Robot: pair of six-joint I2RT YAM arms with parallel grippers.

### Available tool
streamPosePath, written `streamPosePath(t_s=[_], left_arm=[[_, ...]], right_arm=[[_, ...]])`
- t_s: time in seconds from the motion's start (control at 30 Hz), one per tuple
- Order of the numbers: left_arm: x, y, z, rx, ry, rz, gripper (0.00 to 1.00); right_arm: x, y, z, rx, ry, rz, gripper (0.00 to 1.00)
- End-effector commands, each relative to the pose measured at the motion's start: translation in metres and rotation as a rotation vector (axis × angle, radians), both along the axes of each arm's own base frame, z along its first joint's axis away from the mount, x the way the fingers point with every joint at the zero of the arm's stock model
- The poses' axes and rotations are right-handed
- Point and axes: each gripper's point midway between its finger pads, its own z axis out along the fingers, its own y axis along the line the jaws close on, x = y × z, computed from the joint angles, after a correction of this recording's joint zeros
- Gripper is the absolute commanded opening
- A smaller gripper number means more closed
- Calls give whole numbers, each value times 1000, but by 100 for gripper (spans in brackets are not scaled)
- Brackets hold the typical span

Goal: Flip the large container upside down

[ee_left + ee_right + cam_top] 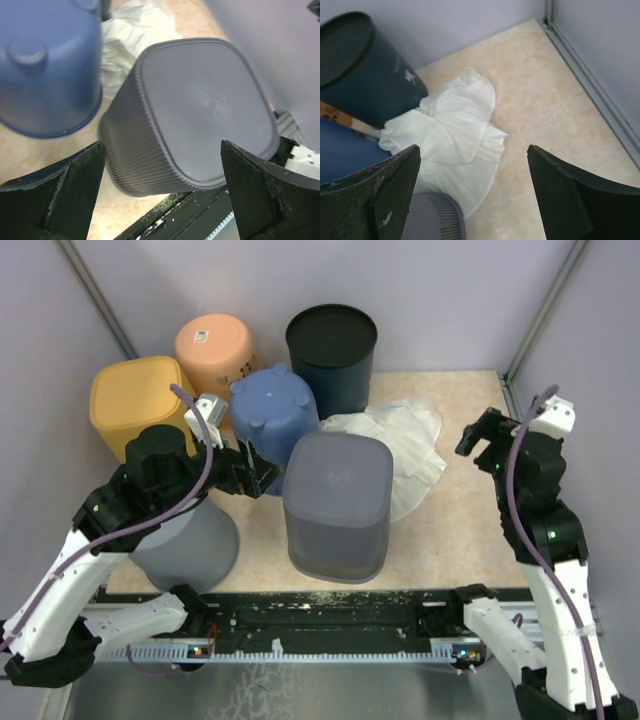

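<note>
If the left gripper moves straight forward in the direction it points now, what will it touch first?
Most likely the grey ribbed container, straight ahead of the open left gripper; the blue container stands off to one side. Exact depth is unclear.

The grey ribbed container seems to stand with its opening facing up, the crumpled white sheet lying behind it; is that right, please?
Not quite: the grey ribbed container stands with its closed base facing up, as the left wrist view shows. The crumpled white sheet does lie behind it.

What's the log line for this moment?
grey container: base up, standing free | left gripper: open, empty, beside it | right gripper: open, empty
</note>
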Motion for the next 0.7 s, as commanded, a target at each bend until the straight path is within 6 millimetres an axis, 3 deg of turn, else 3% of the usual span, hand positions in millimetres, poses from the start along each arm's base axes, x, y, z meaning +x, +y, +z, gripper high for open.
streamPosePath(t_s=[0.0, 0.17, 0.37, 0.67], left_arm=[[18, 29, -5, 27, 24, 213, 100], [27, 37, 5, -21, -17, 286, 100], [30, 37, 0, -5, -14, 298, 100], [25, 43, -5, -29, -20, 305, 100]], right_arm=[[7, -24, -10, -51, 132, -155, 88], [13, -32, -32, -71, 256, -232, 89], [21, -18, -51, -68, 291, -150, 89], [33, -9, -52, -50, 262, -113, 90]])
